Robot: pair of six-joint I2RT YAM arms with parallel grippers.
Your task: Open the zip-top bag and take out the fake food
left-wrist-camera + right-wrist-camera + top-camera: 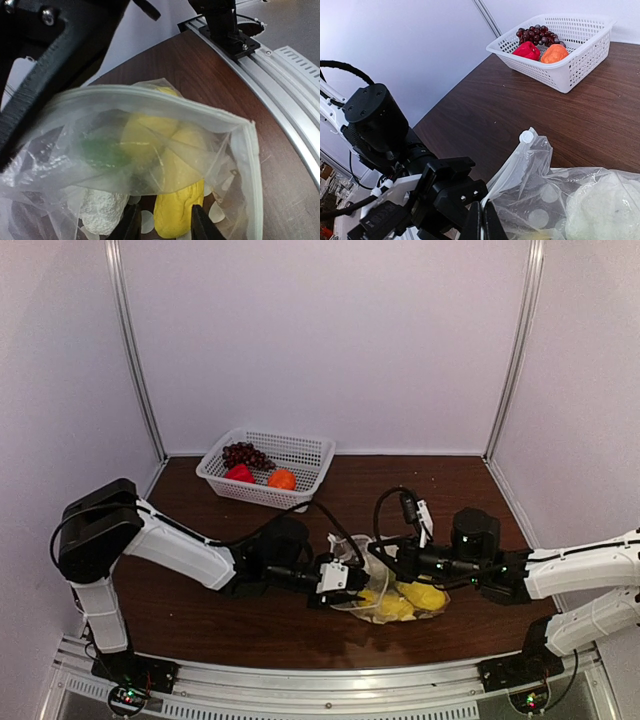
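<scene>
The zip-top bag (395, 600) lies on the bench (250, 625) well apart from the white basket (300, 446), on the basket's near side and a little to its right. Both my claws meet there. My right claw (481, 225) is pressed together on the bag's top edge, just below the white zip tab (526, 136). I judge it is lifting that lip so the mouth gapes. My left claw (165, 227) has its fingers partly apart with bag film and a yellow piece between them, and I cannot tell whether they bite. It seems to be reaching into the open mouth to take the yellow piece out. The bag is clear, crumpled film with white dots, its mouth open in a wide arc. The fake food (150, 145) inside shows as yellow lumps, a white knobbly piece (102, 210) and a blurred green patch (105, 152). The grape bunch (540, 35), red piece (526, 50) and orange piece (553, 53) already sit in the basket. So I judge the job partly done.
</scene>
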